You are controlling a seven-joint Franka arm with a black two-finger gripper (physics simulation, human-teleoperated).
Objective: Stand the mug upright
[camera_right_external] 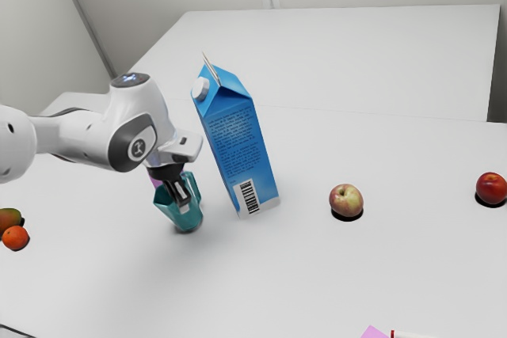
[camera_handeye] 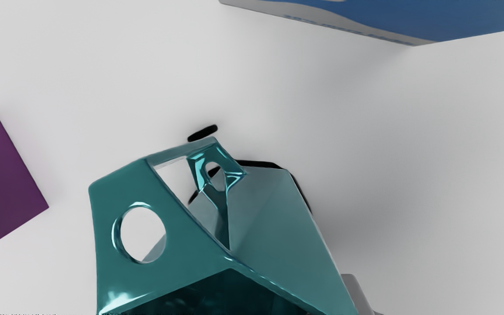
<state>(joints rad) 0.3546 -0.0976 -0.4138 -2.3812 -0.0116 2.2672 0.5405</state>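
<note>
Showing right at jaws: teal mug (camera_right_external: 188,218); cannot tell whether clenched or released.

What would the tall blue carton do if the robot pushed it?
The blue carton might tip if pushed near its top, since it looks tall and narrow. It probably wouldn't roll, because its sides look flat.

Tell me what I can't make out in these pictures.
Mug, inside bottom: wrist view, dark and cut off by the frame edge.
Purple object, full shape: wrist view, cut off by the edge; exterior view, mostly hidden by the gripper and mug.
Pink object: exterior view, cut off by the bottom edge.
</note>
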